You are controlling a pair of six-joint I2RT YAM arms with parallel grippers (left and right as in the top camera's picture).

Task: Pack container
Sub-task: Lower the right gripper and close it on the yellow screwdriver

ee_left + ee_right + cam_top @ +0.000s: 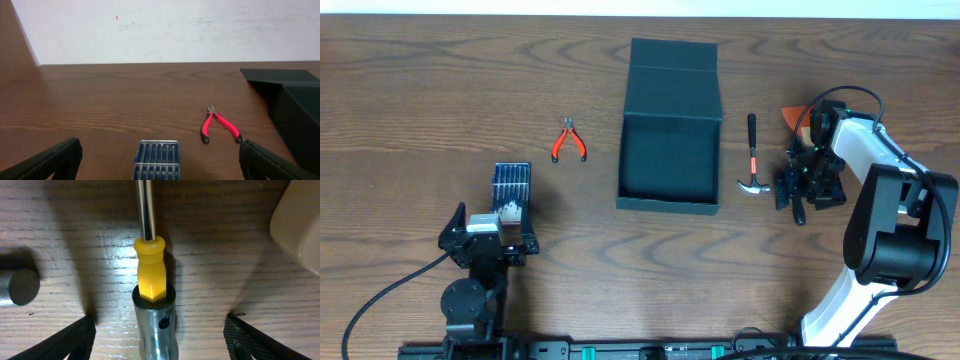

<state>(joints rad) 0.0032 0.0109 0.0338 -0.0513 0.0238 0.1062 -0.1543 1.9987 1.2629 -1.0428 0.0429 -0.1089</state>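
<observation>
While right tool [160,321] straddles screwdriver [150,277], container [668,160] open

Overhead looks straight down on the whole surface [420,80]. The left wrist view sits low, facing level ahead of the left claw [160,150]; both share the pliers [219,127] and container [295,115]. The right wrist view is very close, looking down past the right claw [160,330].

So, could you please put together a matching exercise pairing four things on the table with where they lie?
Things:
1 pliers
2 hammer
3 blue case
4 container

Places:
A middle of the table, lid open
B between the blue case and the container
C just right of the container
D directly ahead of the left pincer

Pairs: 1-B, 2-C, 3-D, 4-A
</observation>
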